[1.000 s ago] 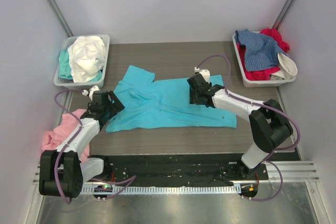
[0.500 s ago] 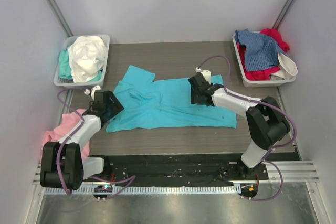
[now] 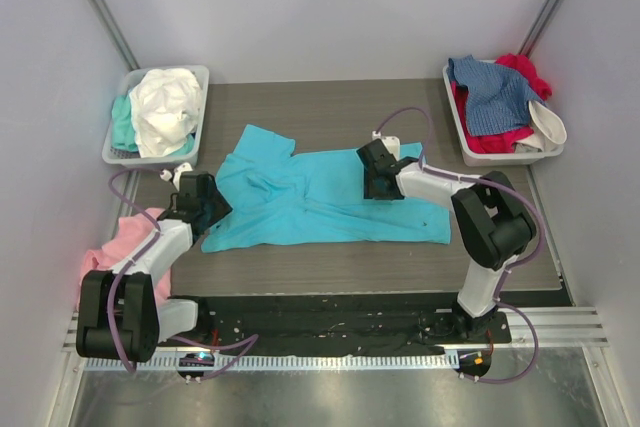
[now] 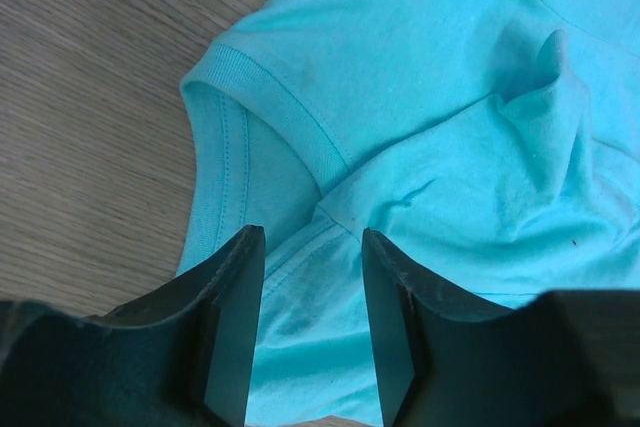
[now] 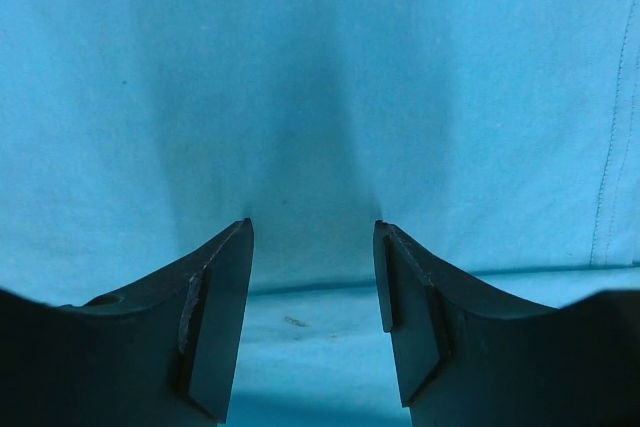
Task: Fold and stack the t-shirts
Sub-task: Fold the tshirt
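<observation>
the turquoise tee (image 3: 320, 205) lies spread across the middle of the desk (image 3: 330, 107); a pink tee (image 3: 105, 257) is bunched at the desk's left edge. from above, the left end effector (image 3: 203, 202) sits at the turquoise tee's left end, its fingers unreadable. the wrist view shows them apart, straddling a fold beside a ribbed band (image 4: 270, 97). the right end effector (image 5: 312, 232) is also apart, over flat cloth. only the top view places it over the middle of the tee's right half.
</observation>
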You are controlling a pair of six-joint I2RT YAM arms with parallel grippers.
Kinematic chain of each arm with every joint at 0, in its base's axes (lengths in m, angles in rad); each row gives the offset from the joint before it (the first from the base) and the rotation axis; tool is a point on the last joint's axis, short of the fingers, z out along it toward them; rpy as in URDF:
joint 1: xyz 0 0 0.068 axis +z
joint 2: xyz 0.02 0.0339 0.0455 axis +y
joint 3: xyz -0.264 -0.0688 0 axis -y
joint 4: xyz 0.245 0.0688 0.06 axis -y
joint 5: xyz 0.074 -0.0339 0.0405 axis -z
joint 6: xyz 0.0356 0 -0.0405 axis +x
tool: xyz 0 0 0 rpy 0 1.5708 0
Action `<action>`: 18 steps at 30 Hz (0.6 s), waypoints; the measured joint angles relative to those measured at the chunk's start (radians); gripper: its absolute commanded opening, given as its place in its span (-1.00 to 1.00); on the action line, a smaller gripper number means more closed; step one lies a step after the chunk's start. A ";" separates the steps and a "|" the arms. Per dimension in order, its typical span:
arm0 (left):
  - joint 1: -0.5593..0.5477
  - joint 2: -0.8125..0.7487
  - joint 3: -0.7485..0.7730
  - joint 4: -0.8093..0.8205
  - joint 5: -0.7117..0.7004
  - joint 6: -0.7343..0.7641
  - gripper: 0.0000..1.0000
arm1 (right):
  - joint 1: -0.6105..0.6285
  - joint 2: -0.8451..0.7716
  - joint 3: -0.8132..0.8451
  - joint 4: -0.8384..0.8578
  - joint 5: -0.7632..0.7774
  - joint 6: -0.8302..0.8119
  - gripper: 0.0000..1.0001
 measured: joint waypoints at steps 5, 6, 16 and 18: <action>0.000 0.000 -0.007 -0.001 -0.007 0.000 -0.25 | -0.024 0.010 0.003 0.002 -0.001 0.002 0.17; 0.000 0.000 -0.008 -0.001 -0.009 0.000 -0.29 | -0.027 0.012 0.005 0.002 -0.001 0.002 0.17; 0.000 -0.013 -0.010 -0.004 -0.040 0.000 -0.46 | -0.062 0.017 0.013 0.002 -0.005 0.005 0.18; 0.000 -0.023 -0.010 -0.015 -0.050 -0.001 -0.49 | -0.064 0.017 0.013 0.000 -0.006 0.007 0.18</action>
